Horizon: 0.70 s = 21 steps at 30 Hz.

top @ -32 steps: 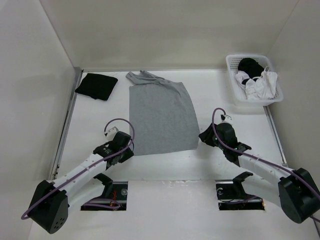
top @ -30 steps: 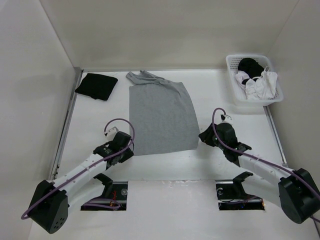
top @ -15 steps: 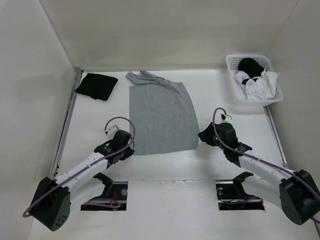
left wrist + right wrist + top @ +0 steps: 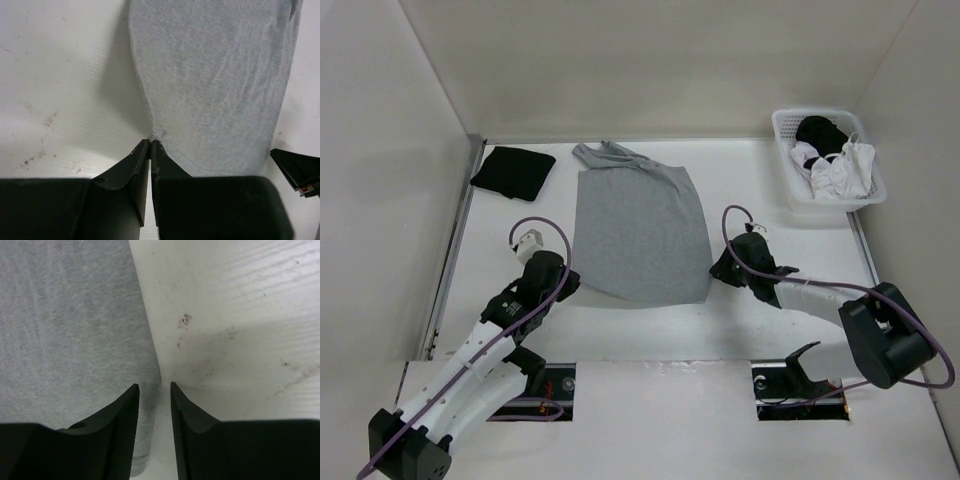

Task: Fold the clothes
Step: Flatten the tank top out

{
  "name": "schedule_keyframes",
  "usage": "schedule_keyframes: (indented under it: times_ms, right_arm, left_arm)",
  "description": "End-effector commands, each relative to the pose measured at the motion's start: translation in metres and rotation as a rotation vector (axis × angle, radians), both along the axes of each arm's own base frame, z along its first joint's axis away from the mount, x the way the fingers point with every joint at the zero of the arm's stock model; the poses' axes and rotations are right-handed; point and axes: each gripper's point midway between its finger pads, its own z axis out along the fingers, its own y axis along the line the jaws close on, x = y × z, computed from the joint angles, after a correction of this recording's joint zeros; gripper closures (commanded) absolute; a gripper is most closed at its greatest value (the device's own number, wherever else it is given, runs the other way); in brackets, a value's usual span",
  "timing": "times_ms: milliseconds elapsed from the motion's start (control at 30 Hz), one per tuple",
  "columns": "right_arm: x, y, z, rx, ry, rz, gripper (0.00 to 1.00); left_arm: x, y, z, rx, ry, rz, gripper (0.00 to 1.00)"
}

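The clothes, a light grey tank top [image 4: 640, 230], lie flat mid-table with the straps at the far end. My left gripper [image 4: 568, 284] is shut on the near left corner, which is pinched and puckered between the tips [image 4: 150, 142] in the left wrist view, the grey knit [image 4: 215, 80] spreading beyond them. My right gripper [image 4: 714, 270] is at the near right corner. Its jaws [image 4: 155, 388] stand open astride the right edge of the grey fabric [image 4: 70, 325], low over the table.
A folded black garment [image 4: 513, 171] lies at the far left. A white basket [image 4: 830, 212] with black and white laundry stands at the far right. Walls enclose the table on three sides.
My left gripper has shut on the near left corner and drawn it up. My right gripper has come down onto the near right corner.
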Motion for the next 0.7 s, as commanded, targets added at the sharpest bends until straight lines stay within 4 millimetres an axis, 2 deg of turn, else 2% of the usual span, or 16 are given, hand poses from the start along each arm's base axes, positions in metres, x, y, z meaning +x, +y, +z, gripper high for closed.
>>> schedule_keyframes:
  times_ms: [0, 67, 133, 200, 267, 433, 500, 600, 667]
  right_arm:
    - [0.022, 0.019, 0.019, 0.030, -0.053, 0.033, 0.67]
    - [0.026, 0.024, 0.018, 0.030, -0.041, 0.051, 0.79]
    - [0.028, 0.026, 0.021, 0.030, -0.046, 0.058, 0.95]
    - [0.028, 0.025, 0.032, 0.033, -0.075, 0.058, 1.00]
    - [0.022, 0.019, 0.050, 0.033, -0.100, 0.055, 1.00]
    - [-0.037, 0.020, 0.104, -0.009, -0.101, 0.130, 0.99]
    - [-0.059, 0.022, 0.123, -0.007, -0.090, 0.159, 0.97]
    - [-0.073, 0.031, 0.126, 0.003, -0.068, 0.199, 0.94]
    - [-0.064, 0.035, 0.116, -0.012, -0.055, 0.198, 0.94]
  left_arm:
    - [0.011, -0.002, 0.010, -0.005, -0.062, -0.007, 0.97]
    - [0.014, -0.001, 0.013, -0.007, -0.080, -0.008, 0.97]
    - [0.019, 0.000, 0.021, -0.017, -0.110, -0.008, 0.97]
    - [0.025, 0.001, 0.032, -0.032, -0.148, -0.004, 0.97]
    - [0.030, 0.000, 0.044, -0.050, -0.185, -0.004, 0.97]
    - [0.044, 0.004, 0.061, -0.061, -0.238, -0.002, 0.97]
    - [0.049, 0.009, 0.063, -0.064, -0.242, 0.008, 0.96]
    - [0.055, 0.014, 0.061, -0.081, -0.239, 0.013, 0.96]
    - [0.058, 0.019, 0.056, -0.091, -0.227, 0.024, 0.96]
